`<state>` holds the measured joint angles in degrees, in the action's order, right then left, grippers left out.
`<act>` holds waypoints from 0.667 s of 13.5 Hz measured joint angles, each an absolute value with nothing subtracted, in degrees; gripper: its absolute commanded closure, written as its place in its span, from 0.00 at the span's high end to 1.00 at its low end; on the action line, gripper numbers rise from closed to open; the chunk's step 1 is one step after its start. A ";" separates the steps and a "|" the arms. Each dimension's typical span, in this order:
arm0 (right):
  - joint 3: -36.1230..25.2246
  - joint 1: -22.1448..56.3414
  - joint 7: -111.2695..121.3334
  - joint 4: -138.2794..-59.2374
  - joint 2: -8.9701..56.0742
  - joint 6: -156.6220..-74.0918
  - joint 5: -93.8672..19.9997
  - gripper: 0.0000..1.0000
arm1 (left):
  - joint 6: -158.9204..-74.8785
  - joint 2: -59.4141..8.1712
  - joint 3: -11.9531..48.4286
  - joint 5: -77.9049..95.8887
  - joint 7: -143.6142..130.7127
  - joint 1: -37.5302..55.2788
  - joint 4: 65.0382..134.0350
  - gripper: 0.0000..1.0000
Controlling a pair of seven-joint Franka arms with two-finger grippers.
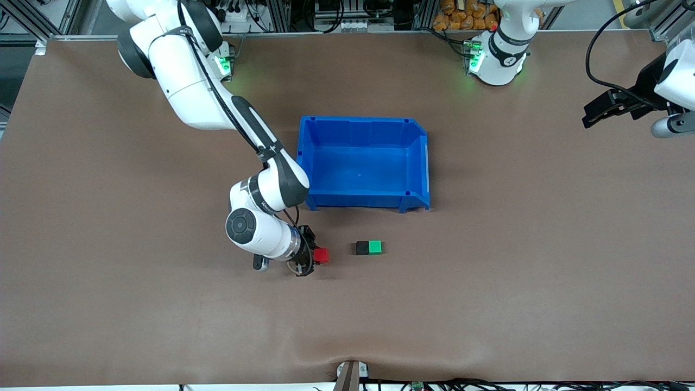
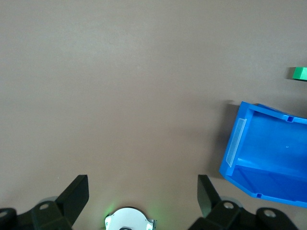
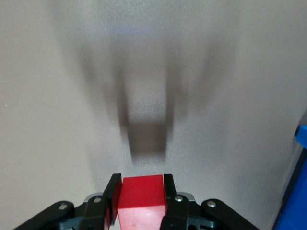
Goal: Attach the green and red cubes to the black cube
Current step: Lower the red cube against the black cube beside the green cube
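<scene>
The black cube (image 1: 362, 248) and the green cube (image 1: 375, 247) sit joined side by side on the brown table, nearer to the front camera than the blue bin (image 1: 421, 163). My right gripper (image 1: 316, 256) is shut on the red cube (image 1: 321, 255), held a little above the table toward the right arm's end from the black cube. In the right wrist view the red cube (image 3: 142, 191) fills the gap between the fingers (image 3: 114, 191). My left gripper (image 2: 143, 189) waits open, up at the left arm's end of the table. A sliver of the green cube (image 2: 300, 73) shows in the left wrist view.
The blue bin (image 2: 240, 139) stands open-topped at mid-table with nothing in it. The brown mat (image 1: 488, 298) spreads bare around the cubes. The right arm's elbow and forearm (image 1: 271, 184) hang beside the bin's wall.
</scene>
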<state>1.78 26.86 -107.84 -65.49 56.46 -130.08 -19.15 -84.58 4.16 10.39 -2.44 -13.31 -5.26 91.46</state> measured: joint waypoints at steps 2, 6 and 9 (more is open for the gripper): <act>1.79 27.15 -108.61 -65.03 56.63 -130.39 -19.40 0.00 | -84.58 4.23 10.39 -2.44 -13.31 -5.26 91.46 1.00; 1.89 28.26 -109.84 -64.16 57.86 -133.35 -20.97 0.00 | -84.58 4.32 10.49 -2.44 -13.31 -5.25 91.46 1.00; 1.98 28.79 -110.49 -63.32 58.99 -134.84 -21.31 0.00 | -84.58 4.32 10.75 -2.44 -13.31 -5.25 91.46 1.00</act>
<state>1.98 28.79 -110.49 -63.32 58.99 -134.84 -21.31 -84.58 4.32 10.75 -2.44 -13.31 -5.25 91.46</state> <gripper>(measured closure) 0.599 0.000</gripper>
